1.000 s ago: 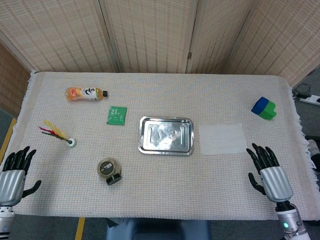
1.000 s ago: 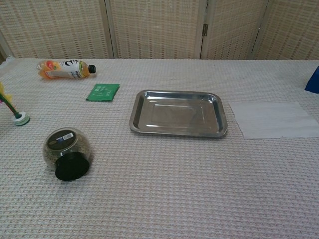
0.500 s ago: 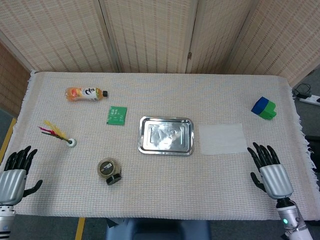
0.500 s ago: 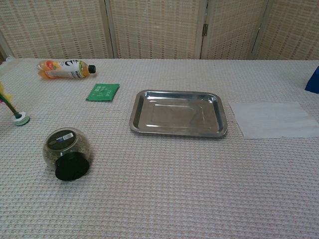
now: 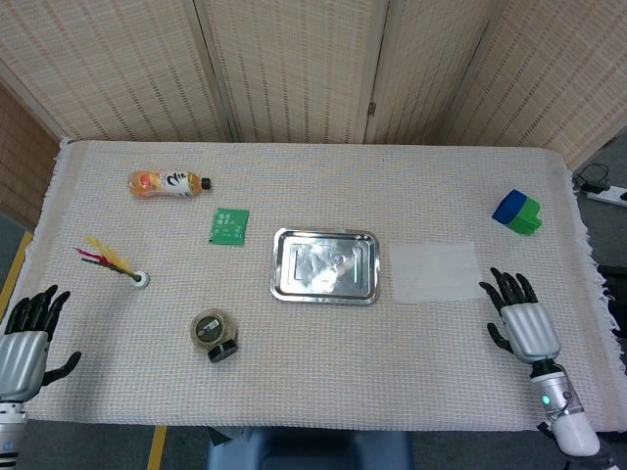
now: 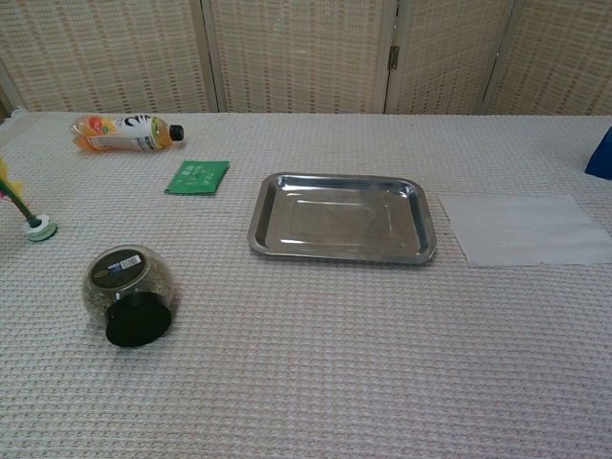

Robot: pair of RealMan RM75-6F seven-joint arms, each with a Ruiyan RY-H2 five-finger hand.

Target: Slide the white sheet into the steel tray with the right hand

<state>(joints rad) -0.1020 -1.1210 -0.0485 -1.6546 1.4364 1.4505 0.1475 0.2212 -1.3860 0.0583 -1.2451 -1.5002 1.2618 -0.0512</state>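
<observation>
A white sheet (image 5: 434,271) lies flat on the cloth-covered counter (image 5: 323,382), right of centre in the head view, just beside the right edge of the steel tray (image 5: 325,265) but not overlapping it. The tray sits at the middle of the frame with nothing in it.

The right robot hand (image 5: 521,316) hovers at the lower right of the head view, palm down, fingers spread and holding nothing; its dark fingertips (image 5: 498,285) point toward the sheet's lower right corner, close to it but apart from it. The left robot hand (image 5: 25,337) is at the lower left edge, likewise released with fingers apart, well away from everything. Neither hand shows in the chest view.

Across the left half of the frame: an orange drink bottle (image 5: 168,183) lying on its side at the upper left, a small green packet (image 5: 228,225) below and right of it, a feathered shuttlecock (image 5: 116,263) near the left edge, and a round jar (image 5: 214,335) with a black lid tipped over at lower centre-left. A blue-and-green block (image 5: 516,211) rests at the upper right, well apart from the sheet.
</observation>
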